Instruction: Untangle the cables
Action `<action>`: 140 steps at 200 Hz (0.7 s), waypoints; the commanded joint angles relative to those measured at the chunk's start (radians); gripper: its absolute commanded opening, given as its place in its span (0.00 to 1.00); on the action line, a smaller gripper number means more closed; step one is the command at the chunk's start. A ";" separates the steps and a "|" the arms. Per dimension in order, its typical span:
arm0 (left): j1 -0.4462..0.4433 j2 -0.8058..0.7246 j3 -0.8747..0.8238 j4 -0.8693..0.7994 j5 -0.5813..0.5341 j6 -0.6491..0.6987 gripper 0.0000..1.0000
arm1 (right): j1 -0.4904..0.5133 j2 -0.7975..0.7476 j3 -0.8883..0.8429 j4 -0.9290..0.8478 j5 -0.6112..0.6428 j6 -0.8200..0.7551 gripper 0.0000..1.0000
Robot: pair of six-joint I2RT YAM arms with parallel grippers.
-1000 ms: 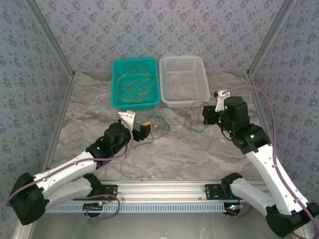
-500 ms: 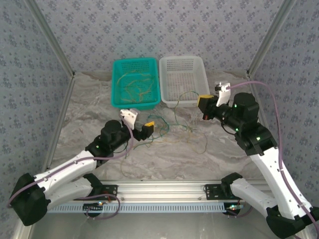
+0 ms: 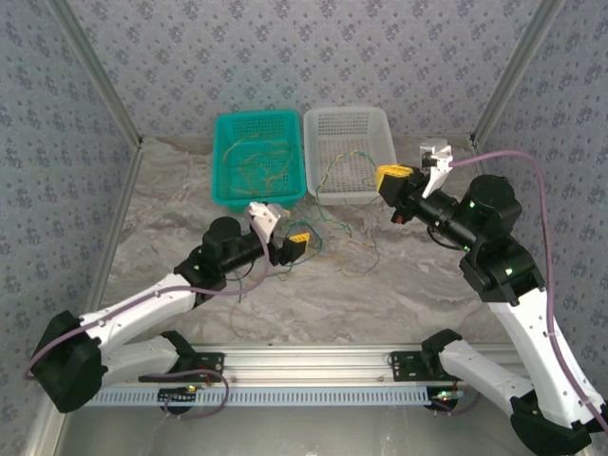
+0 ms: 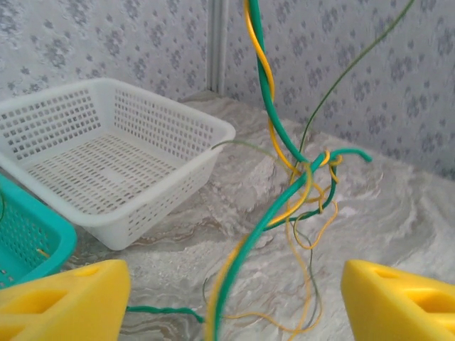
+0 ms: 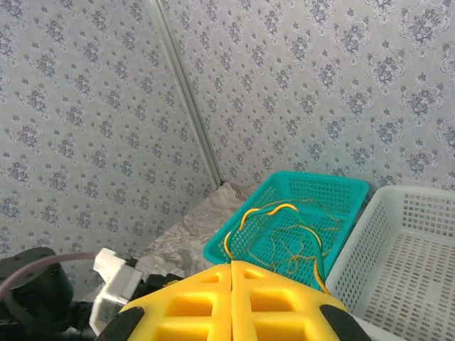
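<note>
My right gripper (image 3: 391,179) is raised in front of the white basket (image 3: 375,128), shut on a twisted green-and-yellow cable (image 3: 344,163). That cable droops to a loose tangle of thin tan and green cables (image 3: 359,245) on the table. In the right wrist view its closed jaws (image 5: 232,273) pinch the cable (image 5: 274,209), which loops out above them. My left gripper (image 3: 295,241) sits low beside the tangle, open. In the left wrist view the twisted cable (image 4: 264,92) runs between its wide yellow fingers (image 4: 67,302), touching neither, down to a knot (image 4: 313,174).
A teal basket (image 3: 228,128) at the back left holds several thin tan wires (image 3: 258,166). The white basket (image 4: 178,128) stands to its right, with one wire end over its near rim. Patterned walls and metal posts close in the marble table (image 3: 313,294).
My right gripper has lifted and swung back toward the white basket, drawing the cable up in a slack loop. My left gripper has slid right toward the tangle, its jaws narrowing slightly.
</note>
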 commanded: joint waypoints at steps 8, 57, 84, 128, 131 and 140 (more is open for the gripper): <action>0.003 0.088 0.104 0.012 0.120 0.053 0.68 | 0.012 -0.018 0.009 0.049 -0.013 0.019 0.00; -0.002 0.140 0.116 0.063 0.121 0.017 0.00 | 0.018 -0.037 -0.017 0.031 0.119 0.007 0.00; -0.020 0.099 0.144 0.035 0.151 0.017 0.00 | 0.018 -0.018 -0.047 0.027 0.186 0.001 0.00; -0.118 0.075 0.181 0.063 0.200 -0.003 0.00 | 0.034 0.055 -0.142 0.087 0.239 0.019 0.00; -0.123 0.077 0.181 0.068 0.205 -0.005 0.00 | 0.035 0.058 -0.147 0.092 0.240 0.022 0.00; -0.138 0.084 0.179 0.086 0.214 -0.017 0.00 | 0.034 0.071 -0.156 0.106 0.242 0.031 0.00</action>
